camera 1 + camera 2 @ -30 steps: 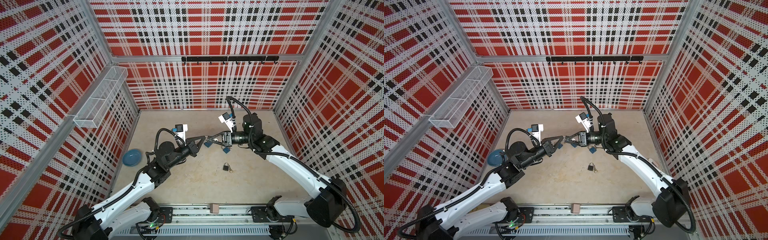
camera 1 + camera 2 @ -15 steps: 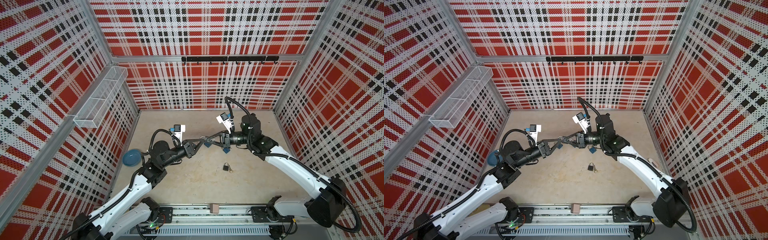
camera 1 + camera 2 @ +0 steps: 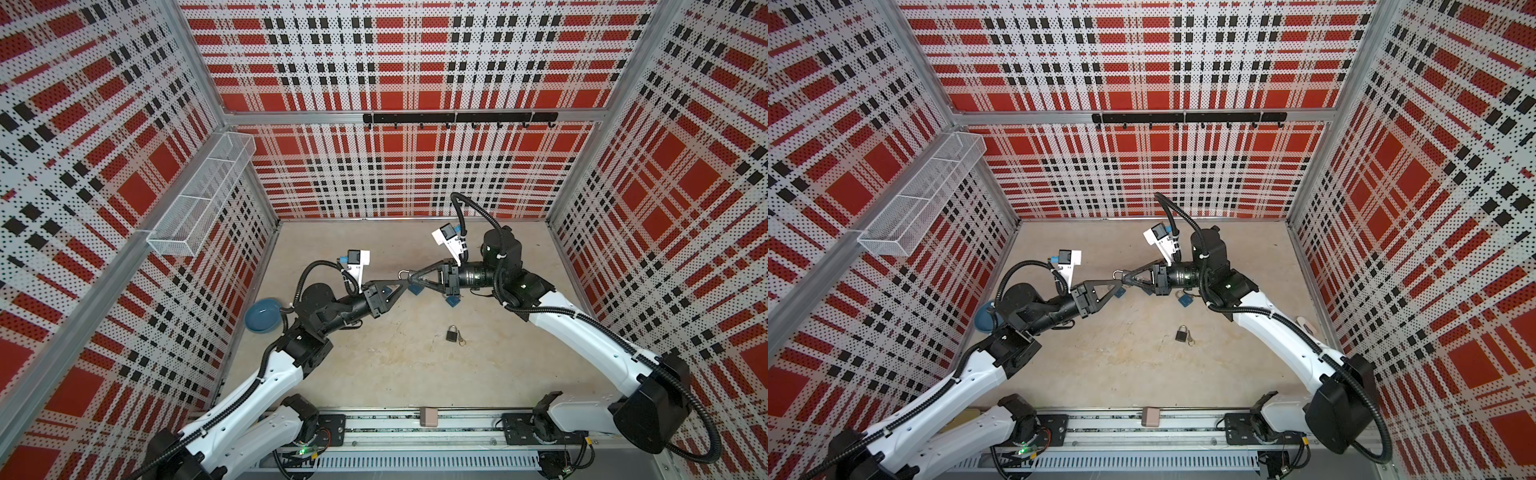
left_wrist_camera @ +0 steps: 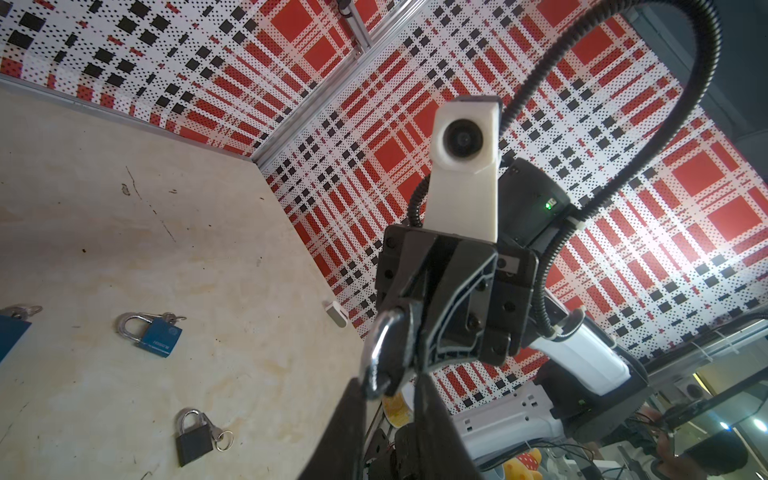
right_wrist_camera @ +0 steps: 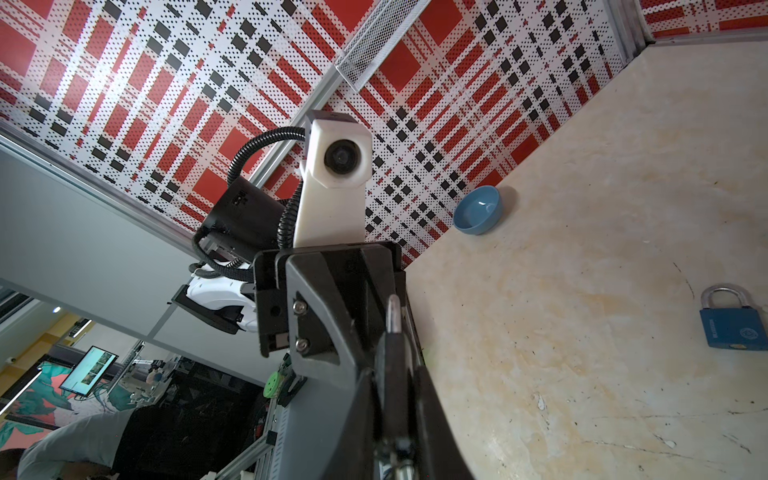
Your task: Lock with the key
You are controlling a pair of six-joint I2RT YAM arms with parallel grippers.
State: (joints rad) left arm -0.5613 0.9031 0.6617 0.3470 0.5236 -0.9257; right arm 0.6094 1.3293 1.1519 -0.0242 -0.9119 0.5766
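Left wrist view showed my right gripper [image 4: 409,357] clamped on the padlock [image 4: 376,353], held aloft, its long axis aimed at my left gripper [image 4: 388,399], whose jaws stood slightly parted and empty just beside it.

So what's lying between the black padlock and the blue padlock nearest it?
Nothing. The table between the black padlock and that blue padlock is bare, clearest in the left wrist view; both top views show it too.
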